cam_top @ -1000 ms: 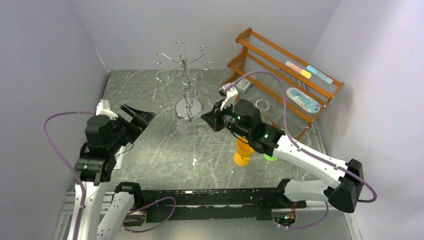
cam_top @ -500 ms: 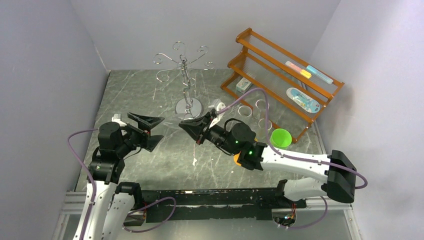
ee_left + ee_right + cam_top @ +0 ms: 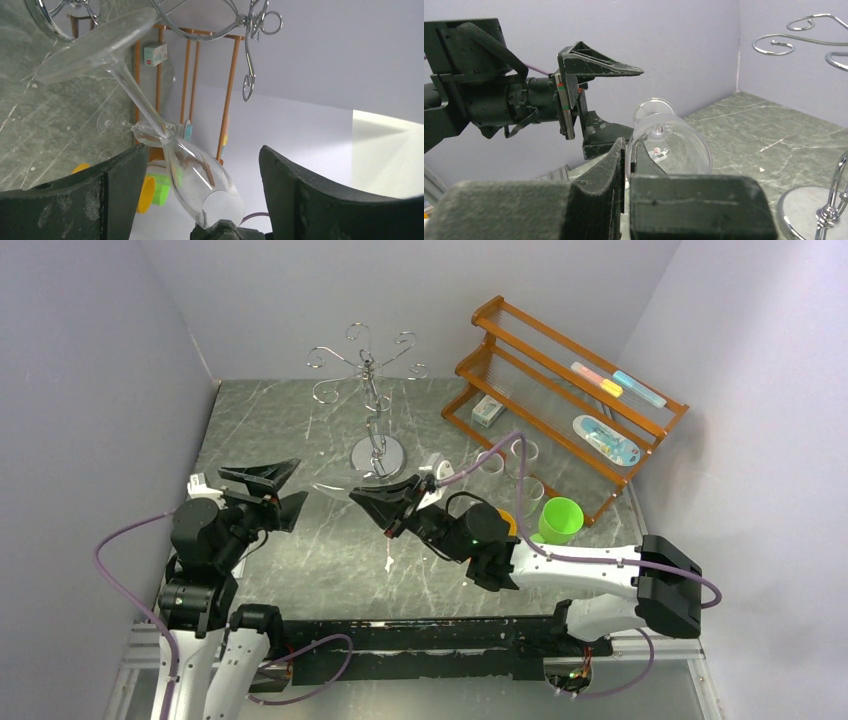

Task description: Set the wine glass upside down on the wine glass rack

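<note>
Left wrist — clear wine glass point(image 3: 195, 172), chrome rack point(image 3: 244, 20)

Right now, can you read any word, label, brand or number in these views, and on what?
No text is readable.
Small white-and-teal carton on the orange-brown wooden slatted shelf: print too small.
Flat oval blister pack and long pastel packs on that shelf: blurred.
Clear wine glass, chrome wire rack: no markings seen.

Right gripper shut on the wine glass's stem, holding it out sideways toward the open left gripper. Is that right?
Not quite. The right gripper is shut on the wine glass at the rim of its bowl, not the stem; the right wrist view shows this. The rest stands: it is held out sideways toward the open left gripper.
</note>
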`<state>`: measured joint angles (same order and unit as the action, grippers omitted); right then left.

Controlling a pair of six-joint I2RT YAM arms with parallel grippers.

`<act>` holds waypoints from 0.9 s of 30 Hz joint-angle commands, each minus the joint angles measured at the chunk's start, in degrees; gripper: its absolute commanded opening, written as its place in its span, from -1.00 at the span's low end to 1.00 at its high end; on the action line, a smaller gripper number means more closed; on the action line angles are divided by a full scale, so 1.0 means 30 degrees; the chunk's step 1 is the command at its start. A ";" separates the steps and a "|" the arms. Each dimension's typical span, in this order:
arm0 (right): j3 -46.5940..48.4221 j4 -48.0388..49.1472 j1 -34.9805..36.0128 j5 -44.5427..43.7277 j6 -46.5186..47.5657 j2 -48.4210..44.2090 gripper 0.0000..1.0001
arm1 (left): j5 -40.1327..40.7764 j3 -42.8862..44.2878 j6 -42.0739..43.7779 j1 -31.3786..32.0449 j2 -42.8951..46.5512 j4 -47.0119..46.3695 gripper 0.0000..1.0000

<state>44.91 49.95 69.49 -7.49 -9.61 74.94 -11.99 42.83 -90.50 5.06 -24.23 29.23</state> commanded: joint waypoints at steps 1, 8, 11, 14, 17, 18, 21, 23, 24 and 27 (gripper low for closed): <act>-0.0818 0.3271 0.0110 -0.1342 -0.1535 0.0006 -1.00 | 0.1269 0.0601 -0.0500 -0.0134 -0.0268 0.0554 0.70; -0.1170 0.4601 0.0101 -0.1102 -0.3059 0.0484 -1.00 | 0.0113 -0.0565 -0.0464 -0.0134 -0.0994 -0.2677 0.16; -0.1091 0.5027 0.0108 -0.0816 -0.3256 0.0729 -1.00 | -0.0253 -0.0298 0.0014 -0.0134 -0.1753 -0.2857 0.08; -0.0983 0.5429 0.0114 -0.0529 -0.3383 0.0967 -1.00 | 0.0059 0.0419 0.0462 -0.0134 -0.2303 -0.1791 0.11; -0.1034 0.5661 0.0103 -0.0559 -0.3447 0.1079 -1.00 | 0.0208 0.0212 0.0276 -0.0134 -0.2284 -0.2179 0.14; -0.1090 0.5774 0.0098 -0.0648 -0.3448 0.1068 -1.00 | 0.0238 0.0016 0.0136 -0.0134 -0.2253 -0.2324 0.14; -0.1166 0.5966 0.0104 -0.0749 -0.3431 0.1165 -1.00 | 0.0088 -0.0356 -0.0300 -0.0134 -0.2309 -0.2419 -0.05; -0.1212 0.6069 0.0107 -0.0744 -0.3404 0.1319 -1.00 | 0.0013 -0.0536 -0.0436 -0.0134 -0.2324 -0.2650 -0.26; -0.1266 0.6151 0.0098 -0.0700 -0.3413 0.1391 -1.00 | -0.0028 -0.0624 -0.0488 -0.0134 -0.2324 -0.2834 -0.35; -0.1330 0.6088 0.0123 -0.0429 -0.3303 0.1544 -1.00 | -0.0062 -0.0705 -0.0529 -0.0134 -0.2324 -0.3168 -0.69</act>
<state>41.65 64.69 69.49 -9.45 -19.70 78.67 -10.90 41.45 -91.66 5.06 -31.35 23.31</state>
